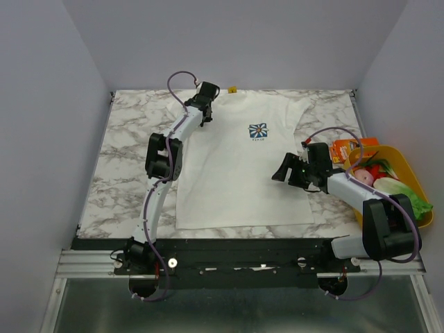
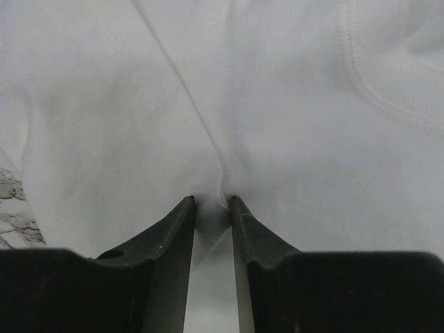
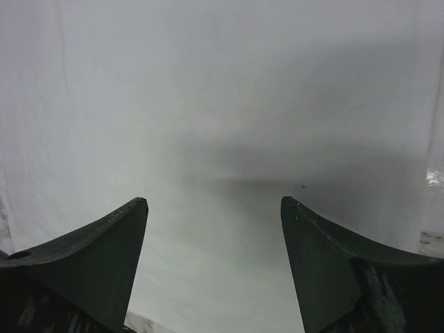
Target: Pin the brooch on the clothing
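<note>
The shirt lies flat in the middle of the desk, with its collar toward the far edge and its hem toward the near edge. A blue-and-white print sits on the chest, and a yellow label shows at the neck, close to the far edge.

The left hand is down on the shirt's shoulder, on the left side of the collar near the far edge. In its wrist view, the left hand has its 2 fingers drawn almost together. They pinch a small raised fold of white cloth, and a crease runs away from the fold across the fabric. A collar seam curves past at the upper right of that view.

The right hand is over the shirt's side seam, toward the desk's right edge and about midway between far and near. Its wrist view shows the right hand with its fingers spread wide and nothing between them. Plain white cloth lies beneath, with a strip of marble at the right.

The brooch cannot be made out in any view.

A yellow bin holding coloured items stands at the right edge, with an orange packet beside it.
</note>
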Controlling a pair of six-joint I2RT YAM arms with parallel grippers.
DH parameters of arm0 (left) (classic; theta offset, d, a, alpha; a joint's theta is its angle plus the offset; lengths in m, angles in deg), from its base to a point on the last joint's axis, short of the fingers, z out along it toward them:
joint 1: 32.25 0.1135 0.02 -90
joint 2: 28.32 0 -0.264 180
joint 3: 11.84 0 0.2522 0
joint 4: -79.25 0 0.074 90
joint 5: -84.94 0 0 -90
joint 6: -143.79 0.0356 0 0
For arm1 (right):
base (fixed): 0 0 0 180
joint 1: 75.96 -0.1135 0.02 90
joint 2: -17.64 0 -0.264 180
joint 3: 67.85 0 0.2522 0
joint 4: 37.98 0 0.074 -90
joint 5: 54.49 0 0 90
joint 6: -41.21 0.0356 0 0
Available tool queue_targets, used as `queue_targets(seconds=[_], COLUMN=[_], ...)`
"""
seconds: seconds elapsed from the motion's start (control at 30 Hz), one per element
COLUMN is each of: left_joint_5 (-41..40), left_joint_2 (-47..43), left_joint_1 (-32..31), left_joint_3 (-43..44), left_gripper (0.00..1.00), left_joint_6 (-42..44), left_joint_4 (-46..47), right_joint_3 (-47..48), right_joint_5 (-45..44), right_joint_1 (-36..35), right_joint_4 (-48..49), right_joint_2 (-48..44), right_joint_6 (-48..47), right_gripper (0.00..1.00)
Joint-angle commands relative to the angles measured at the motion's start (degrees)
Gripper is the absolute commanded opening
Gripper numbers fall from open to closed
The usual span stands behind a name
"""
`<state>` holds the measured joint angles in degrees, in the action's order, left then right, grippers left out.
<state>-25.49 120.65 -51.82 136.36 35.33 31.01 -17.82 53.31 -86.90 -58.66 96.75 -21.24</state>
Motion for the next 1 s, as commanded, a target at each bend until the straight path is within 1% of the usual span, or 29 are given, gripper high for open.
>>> queue_targets(seconds=[0.0,0.03,0.1,0.17,0.2,0.33,0.37,0.4,0.43,0.47,0.53,0.57,0.73,0.77,0.87,0.9,0.97], left_joint_5=[-2.78,-2.86,-2.78,-2.78,-3.21,-3.22,-3.04,-2.87,-2.60,-2.69,-2.86,-2.78,-2.60,-2.17,-2.08,-1.73,-1.46], left_joint_2=[-4.29,-5.52,-6.67,-8.42,-8.86,-11.50,-12.11,-12.99,-15.00,-16.15,-19.39,-20.55,-28.53,-29.60,-32.42,-32.86,-34.09], left_joint_1=[0.59,0.68,0.76,1.20,1.29,2.43,3.30,3.84,4.45,5.50,7.00,7.79,13.68,14.38,16.93,17.37,18.34], left_joint_3=[-2.15,-2.59,-4.08,-5.31,-5.75,-7.87,-9.70,-11.19,-13.04,-16.97,-20.86,-24.62,-36.68,-40.61,-44.77,-45.48,-47.67], left_gripper=[0.35,0.32,0.22,0.15,0.13,0.11,0.10,0.06,0.06,0.06,0.06,0.06,0.07,0.07,0.16,0.23,0.33], left_joint_6=[0.09,0.18,0.18,0.26,0.18,-0.61,-1.31,-1.67,-1.84,-2.54,-3.33,-3.86,-7.82,-8.34,-9.84,-10.10,-10.46], left_joint_4=[0.99,1.25,2.13,2.66,2.84,3.10,3.45,4.06,4.85,6.95,8.46,10.03,15.04,17.49,19.53,19.62,21.37], right_joint_3=[-0.15,-0.15,-0.15,-0.06,-0.06,0.03,0.03,0.03,0.03,0.11,0.20,0.29,0.73,0.73,0.73,0.73,0.73], right_joint_5=[0.57,0.48,0.57,0.65,0.65,0.74,0.92,1.01,1.01,1.18,1.18,1.36,1.62,1.88,1.97,1.97,2.15], right_joint_1=[-0.40,-0.40,-0.40,-0.31,-0.31,-0.31,-0.40,-0.31,-0.31,-0.31,-0.40,-0.40,-0.75,-0.66,-1.10,-1.19,-1.36], right_joint_4=[1.12,1.03,1.12,1.03,1.12,1.12,1.20,1.12,1.12,1.12,1.12,1.12,1.20,1.20,1.12,1.03,1.03], right_joint_2=[0.52,0.60,0.52,0.61,0.61,0.69,0.69,0.61,0.61,0.52,0.52,0.43,0.87,0.87,0.87,0.87,0.87], right_joint_6=[-0.30,-0.22,-0.30,-0.39,-0.31,-0.22,-0.22,-0.22,-0.22,-0.22,-0.22,-0.30,-0.48,-0.57,-0.83,-0.92,-0.83], right_gripper=[0.85,0.85,0.85,0.85,0.85,0.85,0.85,0.85,0.85,0.85,0.85,0.85,0.85,0.85,0.85,0.85,0.85])
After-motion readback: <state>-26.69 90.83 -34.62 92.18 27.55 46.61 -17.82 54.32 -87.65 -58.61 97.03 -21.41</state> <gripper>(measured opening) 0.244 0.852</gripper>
